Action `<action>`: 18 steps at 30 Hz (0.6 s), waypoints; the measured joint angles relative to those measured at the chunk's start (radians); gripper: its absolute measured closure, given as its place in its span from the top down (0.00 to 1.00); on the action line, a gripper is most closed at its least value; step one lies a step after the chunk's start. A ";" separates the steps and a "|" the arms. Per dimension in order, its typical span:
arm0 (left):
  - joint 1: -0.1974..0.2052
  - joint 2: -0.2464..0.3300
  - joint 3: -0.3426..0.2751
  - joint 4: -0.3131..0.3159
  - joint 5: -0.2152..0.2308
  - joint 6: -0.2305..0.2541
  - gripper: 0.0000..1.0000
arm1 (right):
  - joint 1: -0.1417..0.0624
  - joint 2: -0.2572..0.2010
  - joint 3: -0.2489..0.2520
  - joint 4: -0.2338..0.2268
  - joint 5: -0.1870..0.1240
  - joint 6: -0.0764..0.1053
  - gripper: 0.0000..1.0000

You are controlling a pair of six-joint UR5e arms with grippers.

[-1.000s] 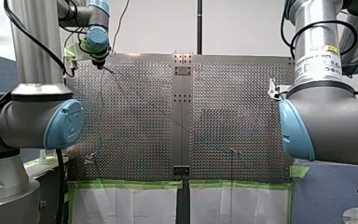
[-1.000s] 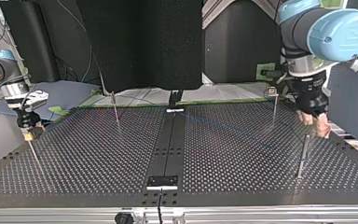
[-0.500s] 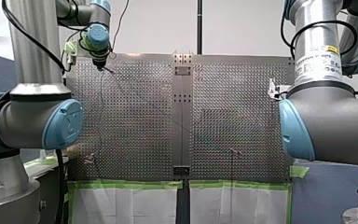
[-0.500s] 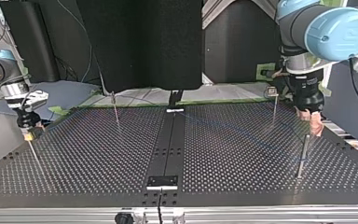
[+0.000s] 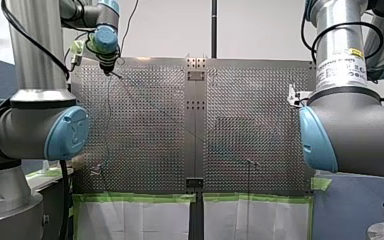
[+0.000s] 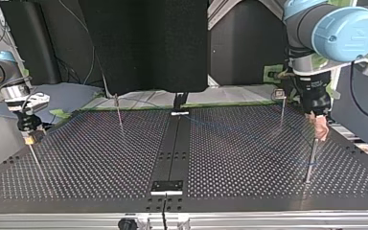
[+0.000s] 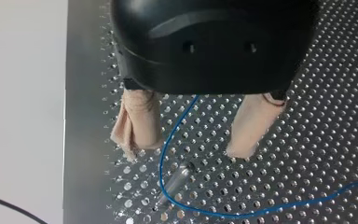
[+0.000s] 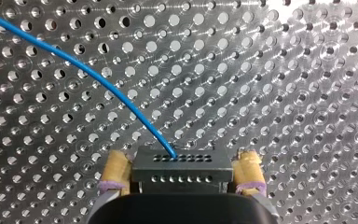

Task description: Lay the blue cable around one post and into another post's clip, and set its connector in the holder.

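The blue cable [image 7: 162,154] passes loosely between the beige pads of my left gripper [image 7: 185,150], which is open, and curls around a thin metal post [image 7: 179,175] just beneath it. In the top view my left gripper [image 6: 317,125] hangs right above that post [image 6: 311,158] at the right. From there the cable [image 6: 249,138] runs faintly across the board. Its other end [image 8: 86,72] enters the black connector [image 8: 182,169], which my right gripper [image 8: 182,161] holds above the perforated plate with yellow pads against both sides. My right gripper [image 6: 27,134] is at the top view's left edge.
Other thin posts stand on the board: one with a clip head [image 6: 281,108] behind my left gripper, one at mid-left [image 6: 119,112] and one slanting below my right gripper [image 6: 36,160]. A dark centre strip carries small plates [image 6: 167,186]. Green tape lines the board's edge [image 5: 140,197].
In the top view my left gripper has shifted a little leftward and turned, now hanging over the right post. My right gripper and the connector have not moved.
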 joint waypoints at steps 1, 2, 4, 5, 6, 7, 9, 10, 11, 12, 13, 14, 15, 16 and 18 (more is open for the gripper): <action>0.000 0.000 0.000 0.000 0.000 0.010 1.00 | 0.000 0.000 0.000 0.000 0.000 0.000 0.98; 0.000 0.000 0.000 0.000 0.000 0.016 1.00 | 0.000 0.000 0.000 0.000 0.000 0.000 0.98; 0.000 0.000 0.000 0.000 0.000 0.024 1.00 | 0.000 0.000 0.000 0.000 0.000 0.000 0.98; 0.000 0.000 0.000 -0.001 0.000 0.025 1.00 | 0.000 0.000 0.000 0.000 0.000 0.000 0.98; 0.000 -0.001 0.000 -0.001 0.001 0.025 1.00 | 0.000 0.000 0.000 0.000 0.000 0.000 0.98; 0.000 -0.001 0.000 0.000 0.001 0.025 1.00 | 0.000 0.000 0.000 0.000 0.000 0.000 0.98; 0.000 -0.001 0.000 0.000 0.000 0.023 1.00 | 0.000 0.000 0.000 0.000 0.000 0.000 0.98; 0.000 0.000 0.000 0.000 0.000 0.023 1.00 | 0.000 0.000 0.000 0.000 0.000 0.000 0.98; 0.000 0.000 0.000 0.000 0.000 0.023 1.00 | 0.000 0.000 0.000 0.000 0.000 0.000 0.98; 0.000 0.000 0.000 0.000 0.000 0.022 1.00 | 0.000 0.000 0.000 0.000 0.000 0.000 0.98; 0.000 0.000 0.000 0.000 0.000 0.022 1.00 | 0.000 0.000 0.000 0.000 0.000 0.000 0.98; 0.000 0.000 0.000 -0.001 0.000 0.021 1.00 | 0.000 0.000 0.000 0.000 0.000 0.000 0.98; 0.000 0.000 0.000 -0.001 0.001 0.021 1.00 | 0.000 0.000 0.000 0.000 0.000 0.000 0.98; 0.000 0.000 0.000 -0.001 0.001 0.020 1.00 | 0.000 0.000 0.000 0.000 0.000 0.000 0.98; 0.000 0.000 0.000 -0.001 0.001 0.019 1.00 | 0.000 0.000 0.000 0.000 0.000 0.000 0.98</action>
